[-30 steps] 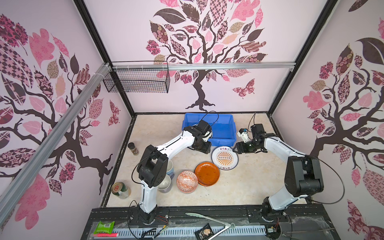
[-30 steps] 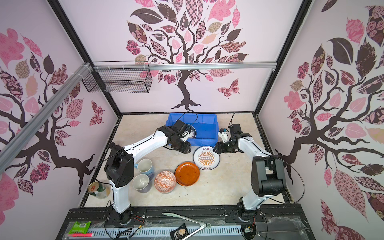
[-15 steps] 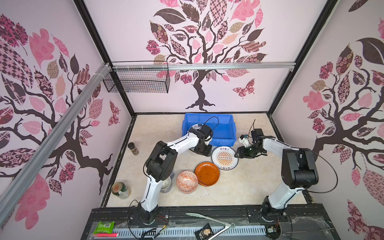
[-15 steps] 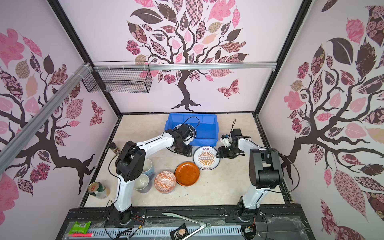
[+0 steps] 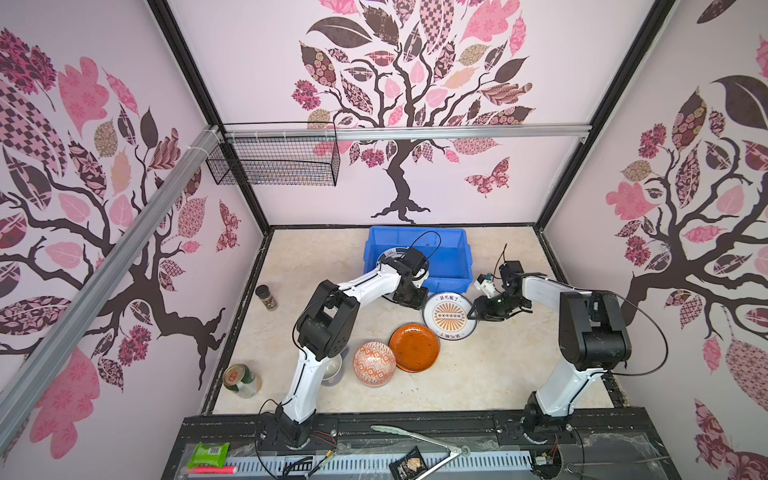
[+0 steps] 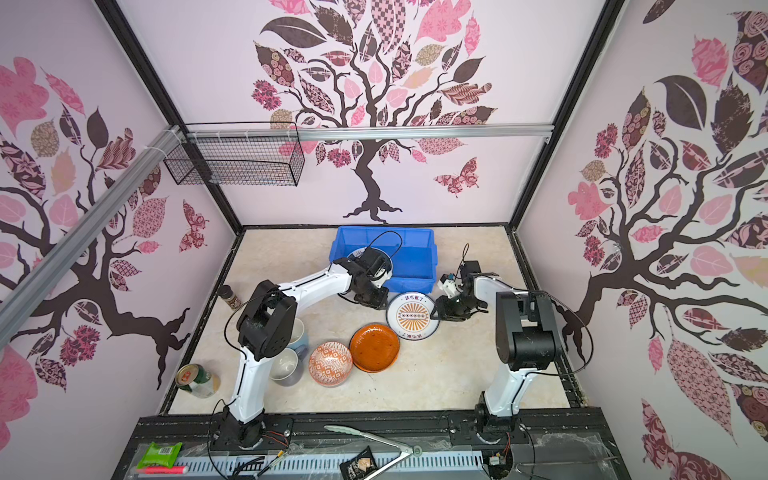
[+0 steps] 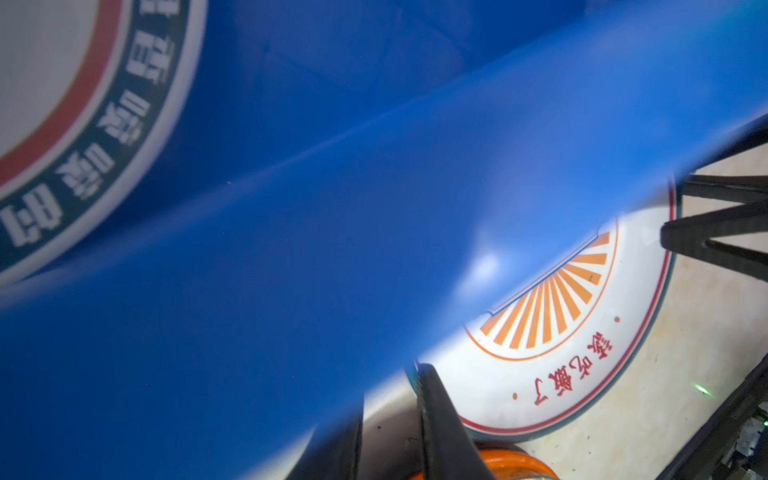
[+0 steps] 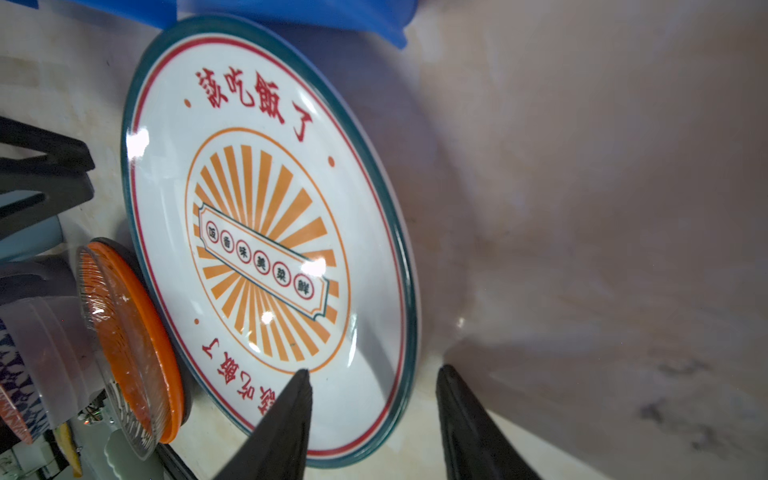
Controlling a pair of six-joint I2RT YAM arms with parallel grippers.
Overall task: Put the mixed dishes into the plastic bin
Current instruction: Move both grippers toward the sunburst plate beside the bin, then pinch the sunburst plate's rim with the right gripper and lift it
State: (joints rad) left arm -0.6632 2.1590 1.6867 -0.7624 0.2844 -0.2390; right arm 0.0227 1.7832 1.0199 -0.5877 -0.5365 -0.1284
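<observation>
While the orange-sunburst plate point(image 5: 449, 316) is lying flat on the tabletop point(image 5: 498, 374) just right of centre in both top views, two grippers are flanking it. The right gripper point(image 8: 374, 370) is sitting at the plate's right edge. Its fingers point(image 8: 286, 415) are standing well apart and straddling the rim, one over the plate's face and one over bare tabletop, gripping nothing. The left gripper point(image 5: 410, 296) is sitting at the plate's upper-left edge. In the left wrist view its fingers point(image 7: 440, 415) are showing only a narrow gap beside the rim, and whether they are holding it cannot be told. Directly above the plate in the frame, the blue plastic bin point(image 5: 415, 229) is standing near the back wall, already holding a white plate with a dark-green rim point(image 5: 388, 254). Below and to the left, an orange plate point(image 5: 414, 347) is lying just beside the sunburst plate, with a patterned bowl point(image 5: 374, 363) just beside it. Two pale-blue mugs point(image 6: 300, 337) are standing further left, partly hidden by the left arm.
</observation>
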